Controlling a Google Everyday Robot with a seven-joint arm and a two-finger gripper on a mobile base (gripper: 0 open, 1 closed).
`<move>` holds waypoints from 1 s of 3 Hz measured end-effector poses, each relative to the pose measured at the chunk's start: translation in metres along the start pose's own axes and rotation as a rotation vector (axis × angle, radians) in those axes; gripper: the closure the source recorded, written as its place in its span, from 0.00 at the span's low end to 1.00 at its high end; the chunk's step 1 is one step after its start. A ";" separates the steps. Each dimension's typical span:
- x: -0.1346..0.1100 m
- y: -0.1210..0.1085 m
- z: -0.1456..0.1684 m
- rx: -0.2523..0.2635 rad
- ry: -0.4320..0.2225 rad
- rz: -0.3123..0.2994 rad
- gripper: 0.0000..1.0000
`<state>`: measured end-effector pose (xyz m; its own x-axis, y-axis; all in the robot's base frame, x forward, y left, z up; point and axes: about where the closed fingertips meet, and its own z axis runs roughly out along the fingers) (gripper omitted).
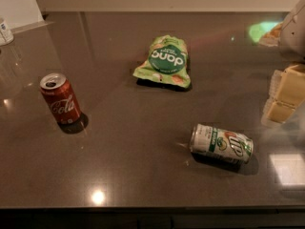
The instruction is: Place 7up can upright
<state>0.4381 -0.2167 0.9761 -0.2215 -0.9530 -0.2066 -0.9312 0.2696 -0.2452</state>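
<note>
The 7up can lies on its side on the dark countertop, front right, its length running left to right. It is silvery-white with green bands and a red-and-green logo. My gripper shows at the right edge as pale yellow blocks under a grey arm. It hangs above and to the right of the can, apart from it, and holds nothing that I can see.
A red Coca-Cola can stands upright at the left. A green snack bag lies flat at the back centre. A white container sits at the far left edge. The counter's front edge runs along the bottom.
</note>
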 end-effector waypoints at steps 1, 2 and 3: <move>0.000 0.000 0.000 0.000 0.000 0.000 0.00; 0.000 0.000 0.000 0.000 0.000 0.000 0.00; -0.004 0.005 0.009 -0.015 -0.003 -0.010 0.00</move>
<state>0.4371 -0.2100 0.9673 -0.2115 -0.9552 -0.2069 -0.9377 0.2581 -0.2327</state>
